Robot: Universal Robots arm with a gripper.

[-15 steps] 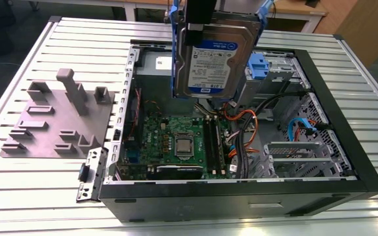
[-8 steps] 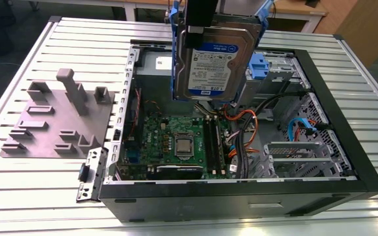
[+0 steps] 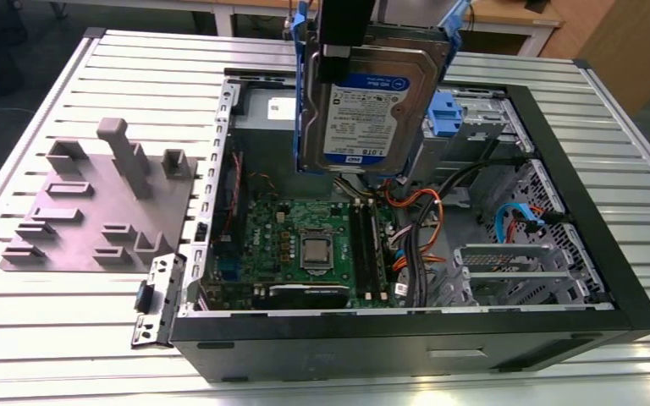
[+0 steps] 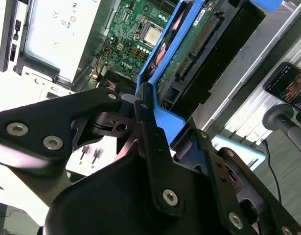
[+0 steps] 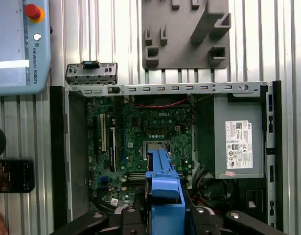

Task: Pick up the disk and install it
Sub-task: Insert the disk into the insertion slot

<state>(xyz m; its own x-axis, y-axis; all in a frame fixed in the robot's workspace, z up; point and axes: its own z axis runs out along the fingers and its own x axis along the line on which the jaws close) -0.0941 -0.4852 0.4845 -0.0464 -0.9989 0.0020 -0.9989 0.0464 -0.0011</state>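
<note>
The disk, a silver-grey hard drive with a white-and-blue label in a blue carrier frame, hangs upright above the open computer case, over its far middle part. My gripper comes down from above and is shut on the disk's upper edge. In the second wrist view the black fingers clamp the blue frame of the disk. In the first wrist view the disk's blue carrier sits edge-on over the motherboard, with the gripper behind it.
A grey fixture plate with upright posts lies on the slatted table beside the case, at the exterior view's left. Inside the case are cables, a power supply and another blue carrier. A teach pendant and a phone lie nearby.
</note>
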